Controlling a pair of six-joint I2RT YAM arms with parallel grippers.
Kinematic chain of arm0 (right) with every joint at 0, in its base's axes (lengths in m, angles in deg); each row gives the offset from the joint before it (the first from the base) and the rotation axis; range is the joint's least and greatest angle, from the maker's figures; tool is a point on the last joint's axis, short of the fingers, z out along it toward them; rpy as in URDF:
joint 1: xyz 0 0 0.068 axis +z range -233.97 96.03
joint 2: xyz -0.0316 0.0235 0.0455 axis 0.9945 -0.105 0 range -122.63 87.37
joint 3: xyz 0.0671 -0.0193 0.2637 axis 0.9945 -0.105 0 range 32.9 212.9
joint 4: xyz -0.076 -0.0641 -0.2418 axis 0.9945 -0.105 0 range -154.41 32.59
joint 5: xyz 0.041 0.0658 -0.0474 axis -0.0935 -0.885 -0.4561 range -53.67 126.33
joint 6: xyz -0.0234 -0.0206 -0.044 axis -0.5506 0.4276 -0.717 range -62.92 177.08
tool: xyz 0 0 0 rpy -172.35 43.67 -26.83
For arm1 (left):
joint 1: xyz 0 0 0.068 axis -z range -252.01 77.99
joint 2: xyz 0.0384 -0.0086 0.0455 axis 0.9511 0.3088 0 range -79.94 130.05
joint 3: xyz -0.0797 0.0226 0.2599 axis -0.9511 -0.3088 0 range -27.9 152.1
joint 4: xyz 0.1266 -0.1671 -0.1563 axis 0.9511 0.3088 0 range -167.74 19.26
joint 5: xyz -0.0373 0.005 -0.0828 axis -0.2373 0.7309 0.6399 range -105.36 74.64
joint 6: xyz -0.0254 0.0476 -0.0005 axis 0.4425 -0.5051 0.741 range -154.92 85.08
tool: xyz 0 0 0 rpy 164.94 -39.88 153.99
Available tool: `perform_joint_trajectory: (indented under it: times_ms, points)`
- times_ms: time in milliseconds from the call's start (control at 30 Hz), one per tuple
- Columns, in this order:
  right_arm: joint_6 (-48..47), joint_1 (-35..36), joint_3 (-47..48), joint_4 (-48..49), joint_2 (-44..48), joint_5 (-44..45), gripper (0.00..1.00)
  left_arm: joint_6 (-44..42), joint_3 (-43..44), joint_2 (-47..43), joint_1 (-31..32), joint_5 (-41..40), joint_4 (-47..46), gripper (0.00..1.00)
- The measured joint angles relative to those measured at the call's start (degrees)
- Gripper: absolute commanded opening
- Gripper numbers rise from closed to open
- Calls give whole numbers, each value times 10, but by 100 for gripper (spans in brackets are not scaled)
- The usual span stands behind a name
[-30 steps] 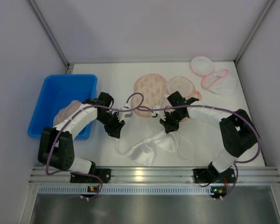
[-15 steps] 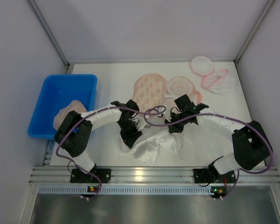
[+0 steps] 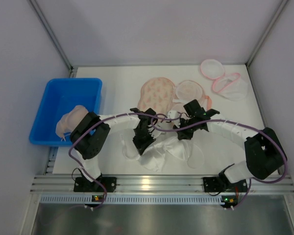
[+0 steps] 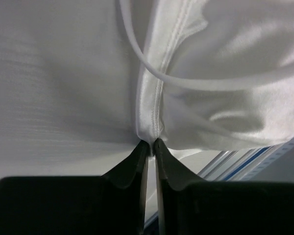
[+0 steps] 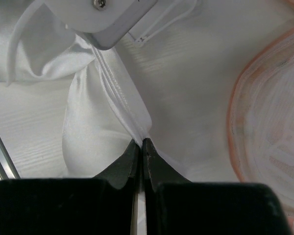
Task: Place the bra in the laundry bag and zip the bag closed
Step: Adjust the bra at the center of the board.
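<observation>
Left hand [image 4: 152, 144] clenched on bra [image 3: 161, 149] seam, right hand [image 5: 141, 142] pinching its strap edge: best lift together, evenly, toward pink laundry bag [image 3: 157, 93].

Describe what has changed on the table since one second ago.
The left arm swung from beside the blue bin toward the middle, and the left tool closed on an edge of the white bra. The right tool stayed shut on the bra and shifted only slightly. The blue bin and the pink laundry bag stayed in place.
</observation>
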Motion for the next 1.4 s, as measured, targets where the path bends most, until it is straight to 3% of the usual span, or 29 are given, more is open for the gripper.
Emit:
perform_joint_trajectory:
  times_ms: [67,167,433,733,933,1100,1167,1200,1233,1300,1333,1400]
  points:
    - [2,0,0,0,3,3,0,11,4,6,-1,-9,2,0]
    - [2,-1,0,0,11,8,0,18,6,6,-18,-2,4,0]
    - [33,-15,0,30,71,7,0,9,20,-47,-186,26,-21,0]
    - [26,-18,-10,162,136,84,0,-8,-17,-222,-184,13,-108,0]
    - [-75,-13,-47,313,164,128,0,-88,-139,-375,-182,-49,-266,0]
    - [-270,46,-196,333,316,92,0,-215,-267,-525,-142,-49,-326,0]
    - [-369,77,-267,299,390,62,14,-273,-327,-581,-113,-42,-317,0]
    - [-424,95,-302,278,427,48,24,-302,-353,-601,-94,-37,-302,7]
    - [-464,107,-329,259,453,38,47,-326,-371,-614,-77,-34,-284,16]
    - [-552,128,-377,204,504,17,71,-375,-400,-639,-41,-27,-245,30]
    - [-591,132,-390,171,522,7,77,-400,-411,-654,-25,-22,-219,33]
    - [-641,136,-397,122,544,-8,81,-436,-418,-687,-10,-16,-175,41]
